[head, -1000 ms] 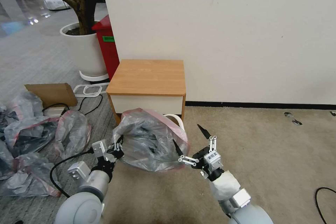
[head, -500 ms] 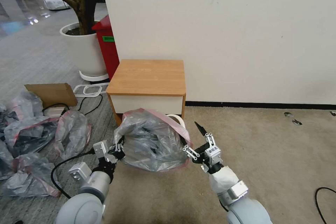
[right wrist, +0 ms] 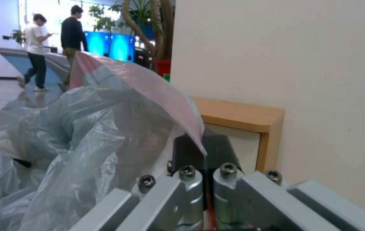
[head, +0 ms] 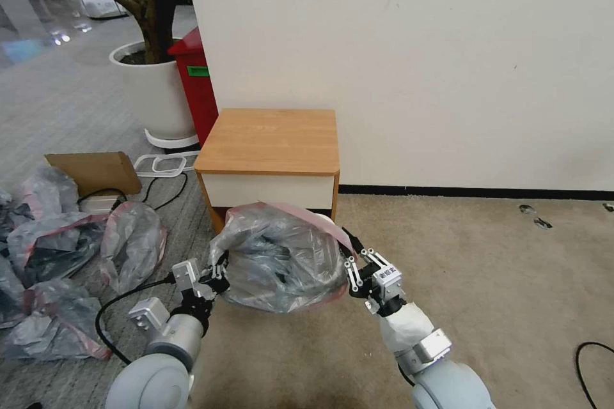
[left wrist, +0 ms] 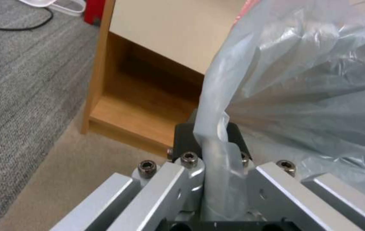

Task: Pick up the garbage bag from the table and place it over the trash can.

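Note:
The garbage bag (head: 281, 262) is crinkly grey plastic with a pink rim band, stretched between both grippers just in front of the table (head: 272, 139). My left gripper (head: 219, 268) is shut on a twisted fold at the bag's left side; the left wrist view shows this fold (left wrist: 216, 128) pinched between the fingers. My right gripper (head: 350, 260) is shut on the pink rim at the bag's right side, and the right wrist view shows the band (right wrist: 169, 99) running into the closed fingers. The trash can is mostly hidden behind the bag.
Bulkier grey bags (head: 64, 249) lie on the floor to the left, with a cardboard box (head: 96, 169) and cables behind them. A red bin (head: 195, 89) and a white planter (head: 150, 92) stand beside the table. The wall rises behind. Beige carpet spreads to the right.
My right gripper, open before, moved slightly forward at the bag's edge and shut on its pink rim. The bag spread wider and now covers more of the white bin rim behind it. The left gripper kept its hold.

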Robot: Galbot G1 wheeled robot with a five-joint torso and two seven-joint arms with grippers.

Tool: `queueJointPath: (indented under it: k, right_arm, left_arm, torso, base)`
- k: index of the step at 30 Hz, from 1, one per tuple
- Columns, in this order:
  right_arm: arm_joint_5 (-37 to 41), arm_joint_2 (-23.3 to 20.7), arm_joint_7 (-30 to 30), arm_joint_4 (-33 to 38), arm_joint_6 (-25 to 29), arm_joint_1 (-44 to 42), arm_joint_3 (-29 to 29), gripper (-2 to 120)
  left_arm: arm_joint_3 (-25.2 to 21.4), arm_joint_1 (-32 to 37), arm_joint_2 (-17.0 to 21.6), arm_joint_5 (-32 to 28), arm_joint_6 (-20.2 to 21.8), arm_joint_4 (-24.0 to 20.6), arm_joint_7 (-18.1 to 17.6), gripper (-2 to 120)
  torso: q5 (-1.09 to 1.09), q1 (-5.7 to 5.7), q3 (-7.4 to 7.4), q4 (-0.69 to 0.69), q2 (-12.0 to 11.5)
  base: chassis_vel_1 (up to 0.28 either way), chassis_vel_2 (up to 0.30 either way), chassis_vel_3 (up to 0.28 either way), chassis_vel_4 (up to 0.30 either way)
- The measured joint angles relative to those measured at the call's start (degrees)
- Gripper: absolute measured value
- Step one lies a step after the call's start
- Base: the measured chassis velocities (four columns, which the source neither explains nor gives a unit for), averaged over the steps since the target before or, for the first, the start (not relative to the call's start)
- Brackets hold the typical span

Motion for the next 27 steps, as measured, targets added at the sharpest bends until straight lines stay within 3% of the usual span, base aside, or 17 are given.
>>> queueJointPath:
  k: [7, 15, 27]
  right_arm:
    - [0.02, 0.01, -0.02, 0.16, -0.02, 0.41, 0.15, 0]
    - [0.84, -0.37, 0.22, -0.10, -0.75, 1.78, 1.92, 0]
    - [2.36, -0.85, 0.26, -3.26, -1.07, 2.13, 3.53, 0]
  left_arm:
    - [0.25, 0.24, 0.16, 1.06, -0.09, 0.12, 0.64, 0]
    - [1.38, 1.40, 0.60, 3.04, -0.34, -0.15, 3.89, 0]
    - [1.49, 1.83, 0.54, 0.83, -2.46, -1.38, 6.69, 0]
  torso:
    - [0.00, 0.00, 0.00, 0.00, 0.00]
    - [0.00, 0.00, 0.00, 0.00, 0.00]
    - [0.00, 0.00, 0.00, 0.00, 0.00]
  base:
    - [0.000, 0.000, 0.000, 0.000]
    - [0.000, 0.000, 0.000, 0.000]
    - [0.000, 0.000, 0.000, 0.000]
